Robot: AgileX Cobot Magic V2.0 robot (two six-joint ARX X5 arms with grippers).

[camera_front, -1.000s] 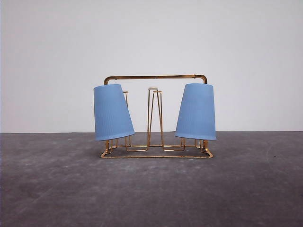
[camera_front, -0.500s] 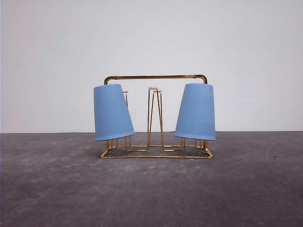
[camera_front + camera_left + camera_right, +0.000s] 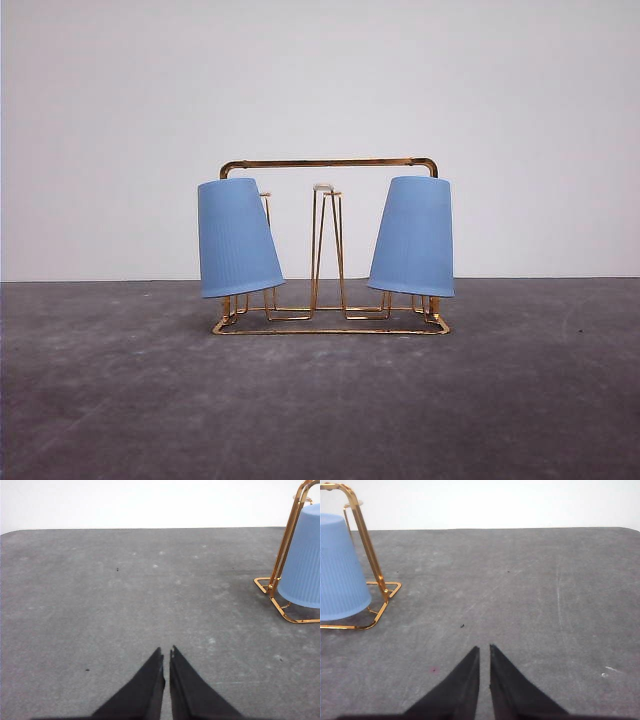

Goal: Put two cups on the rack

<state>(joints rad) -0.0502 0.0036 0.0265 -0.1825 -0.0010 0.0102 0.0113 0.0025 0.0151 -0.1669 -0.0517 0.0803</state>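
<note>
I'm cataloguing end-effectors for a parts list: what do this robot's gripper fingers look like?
The left gripper and the right gripper look alike: two matte black fingers each, broad at the base and tapering to slim pointed tips. No cables, markings or coloured pads are visible.

No legible text — anywhere.

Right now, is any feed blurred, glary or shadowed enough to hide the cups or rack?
Front view: even, soft light, sharp; both ribbed light-blue plastic cups and the gold wire rack are clear. Wrist views: sharp, no glare, faint shadow beside the rack base.
</note>
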